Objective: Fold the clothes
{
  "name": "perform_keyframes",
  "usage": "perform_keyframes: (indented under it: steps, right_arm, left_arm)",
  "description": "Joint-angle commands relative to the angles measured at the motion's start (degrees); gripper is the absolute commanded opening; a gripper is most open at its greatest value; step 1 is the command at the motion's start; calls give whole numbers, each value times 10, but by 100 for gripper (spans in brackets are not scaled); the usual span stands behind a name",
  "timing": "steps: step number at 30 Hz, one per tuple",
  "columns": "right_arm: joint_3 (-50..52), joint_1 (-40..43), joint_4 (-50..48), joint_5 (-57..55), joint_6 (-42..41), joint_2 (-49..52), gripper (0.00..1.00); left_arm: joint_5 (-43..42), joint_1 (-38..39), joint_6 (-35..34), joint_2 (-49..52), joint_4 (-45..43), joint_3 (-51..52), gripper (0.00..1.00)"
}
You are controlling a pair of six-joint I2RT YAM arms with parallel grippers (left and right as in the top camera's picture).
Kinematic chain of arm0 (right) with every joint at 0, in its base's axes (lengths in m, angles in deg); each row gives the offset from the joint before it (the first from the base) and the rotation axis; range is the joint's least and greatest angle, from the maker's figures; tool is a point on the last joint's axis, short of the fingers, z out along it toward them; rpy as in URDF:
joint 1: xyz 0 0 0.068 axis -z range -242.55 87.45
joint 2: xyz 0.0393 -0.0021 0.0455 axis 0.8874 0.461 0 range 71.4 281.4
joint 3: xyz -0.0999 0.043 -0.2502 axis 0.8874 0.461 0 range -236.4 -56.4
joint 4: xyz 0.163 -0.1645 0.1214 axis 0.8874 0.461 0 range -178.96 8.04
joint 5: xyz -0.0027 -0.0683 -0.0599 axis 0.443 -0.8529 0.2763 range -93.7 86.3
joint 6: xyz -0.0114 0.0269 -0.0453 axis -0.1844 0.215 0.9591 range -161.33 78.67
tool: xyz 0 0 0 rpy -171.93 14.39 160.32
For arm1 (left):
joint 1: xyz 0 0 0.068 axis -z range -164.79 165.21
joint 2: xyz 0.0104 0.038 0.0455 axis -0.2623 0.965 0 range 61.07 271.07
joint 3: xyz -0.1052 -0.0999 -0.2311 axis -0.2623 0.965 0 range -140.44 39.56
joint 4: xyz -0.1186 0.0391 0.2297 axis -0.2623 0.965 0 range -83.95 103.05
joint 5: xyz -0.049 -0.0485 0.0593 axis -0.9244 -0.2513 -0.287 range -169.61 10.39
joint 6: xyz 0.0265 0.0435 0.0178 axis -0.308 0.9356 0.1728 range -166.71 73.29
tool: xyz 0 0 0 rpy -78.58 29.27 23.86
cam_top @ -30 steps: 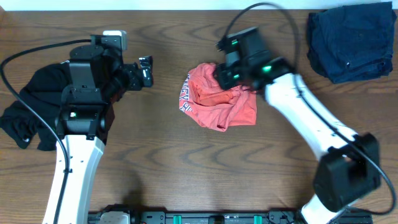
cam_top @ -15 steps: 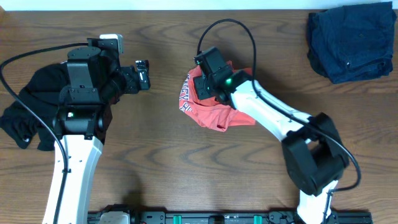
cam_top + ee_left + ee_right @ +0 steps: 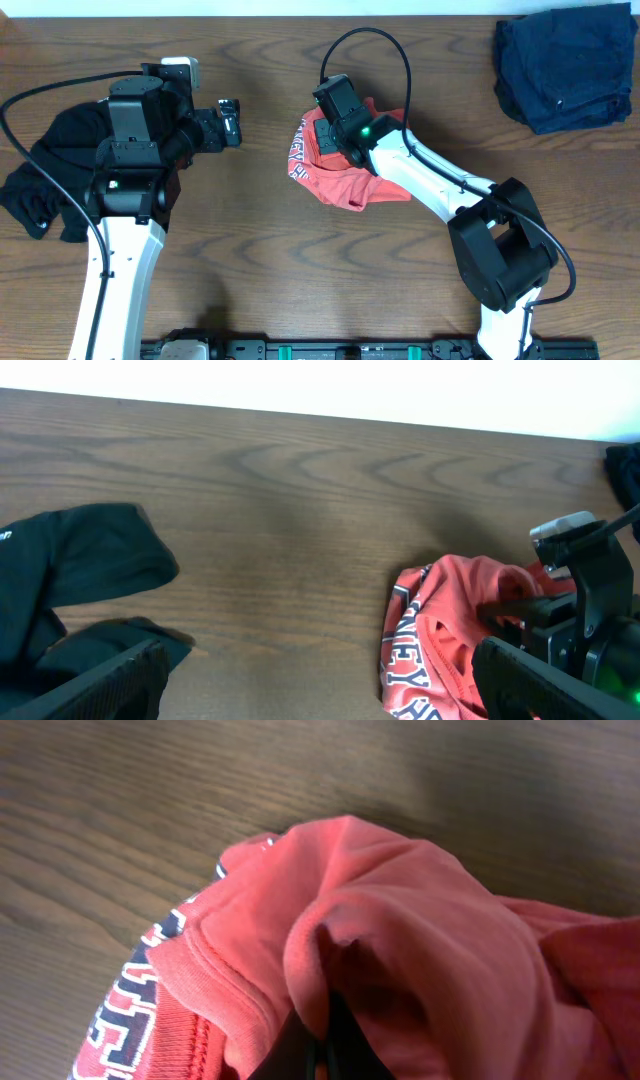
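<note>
A crumpled red shirt (image 3: pixel 352 180) with navy-and-white lettering lies mid-table; it also shows in the left wrist view (image 3: pixel 440 630) and fills the right wrist view (image 3: pixel 400 940). My right gripper (image 3: pixel 335 135) sits on the shirt's upper left part, shut on a fold of the red cloth (image 3: pixel 325 1020). My left gripper (image 3: pixel 232 118) is open and empty, hovering above bare wood to the left of the shirt, its dark fingers at the bottom corners of the left wrist view (image 3: pixel 320 695).
A black garment (image 3: pixel 55 180) lies bunched under the left arm, seen also in the left wrist view (image 3: pixel 80 560). A folded navy garment (image 3: pixel 565 65) sits at the far right corner. Cables loop above both arms.
My right arm swung left and its gripper dropped onto the red shirt's upper left part, closing on a fold. The shirt bunched slightly. The left arm stayed almost still.
</note>
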Motion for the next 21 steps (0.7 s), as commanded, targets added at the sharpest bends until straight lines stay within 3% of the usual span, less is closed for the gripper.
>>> perform_keyframes:
  steps: [1, 10, 21]
  right_arm:
    - [-13, 13, 30, -2, -4, -17, 1]
    - [-101, 106, 174, 81, 21, -50, 1]
    - [-101, 221, 202, 185, 68, -48, 1]
  left_arm:
    - [7, -3, -1, 0, 3, -9, 98]
    - [7, -3, -1, 0, 6, -9, 98]
    - [7, -3, -1, 0, 6, -9, 98]
